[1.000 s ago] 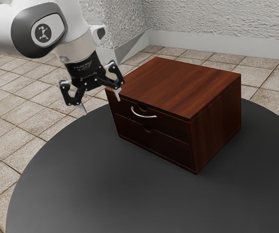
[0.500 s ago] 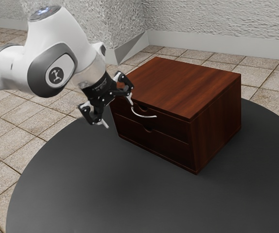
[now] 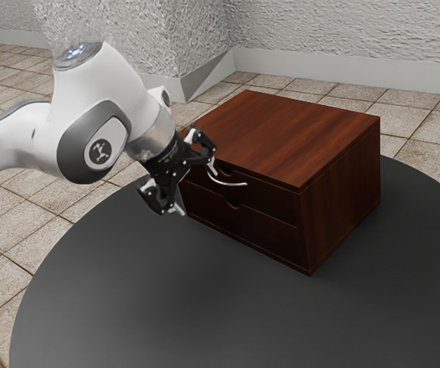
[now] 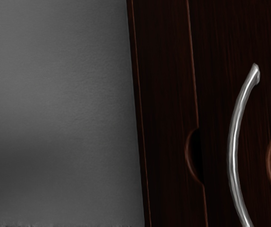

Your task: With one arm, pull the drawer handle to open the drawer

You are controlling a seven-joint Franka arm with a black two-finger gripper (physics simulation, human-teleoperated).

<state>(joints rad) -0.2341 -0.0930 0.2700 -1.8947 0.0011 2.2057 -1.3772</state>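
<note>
Now, hand (image 3: 195, 187): fingers (image 3: 205, 147) spread apart and clamped on nothing, set at the front left corner of the cabinet as the exterior view shows it.
Upper finger: close by the near end of the drawer handle (image 3: 226, 178); I cannot tell if they touch.
Lower finger: low, just off the cabinet's front corner, above the counter (image 3: 166, 307).
Drawer handle: a curved silver bar on the top drawer (image 3: 251, 192); in the wrist view it (image 4: 233, 151) arcs across the dark wood close ahead of the hand.
Top drawer: its front sits flush with the lower drawer (image 3: 243, 224) beneath it.
Cabinet (image 3: 297, 130): dark reddish wood, standing near the counter's far edge.
Counter: round and dark grey, over a tiled floor (image 3: 21, 199).
Arm (image 3: 90, 130): white, coming in from the exterior view's left.
</note>
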